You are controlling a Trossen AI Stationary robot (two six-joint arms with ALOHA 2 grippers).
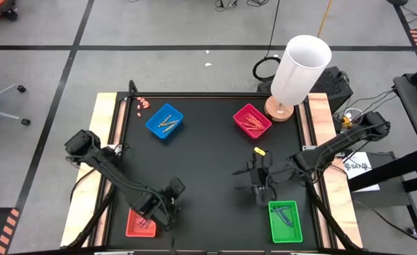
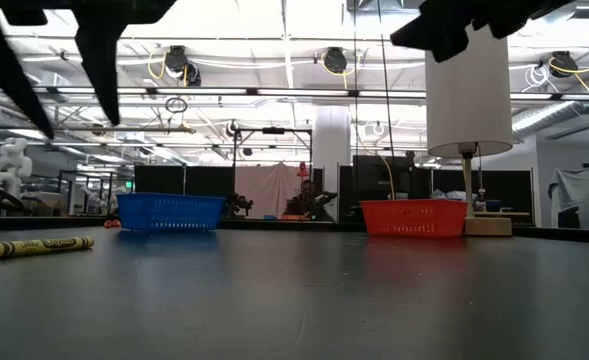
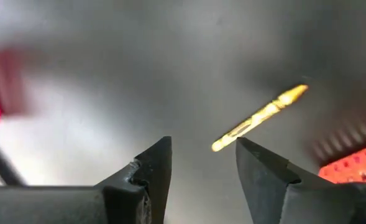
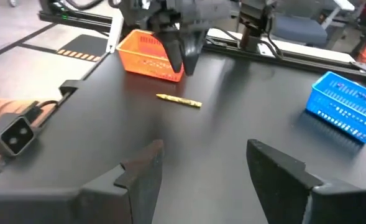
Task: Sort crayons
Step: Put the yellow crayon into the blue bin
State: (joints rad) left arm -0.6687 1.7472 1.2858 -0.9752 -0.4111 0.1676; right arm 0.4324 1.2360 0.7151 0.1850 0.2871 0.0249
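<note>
A yellow crayon lay on the black table (image 1: 201, 163) before my pincer; trays stood at its edges, the white lamp (image 1: 300, 71) behind.

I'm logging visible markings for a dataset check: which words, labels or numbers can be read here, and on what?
White label beside the table's right edge: dark print, too small to read.
Yellow crayon wrapper in the low view: dark marks, too blurred to read.
Nothing else legible.

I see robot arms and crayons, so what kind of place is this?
Probably a robotics lab or workshop: black table with sorting trays, cables on the floor, ceiling pipes and hose reels above a big hall.
</note>
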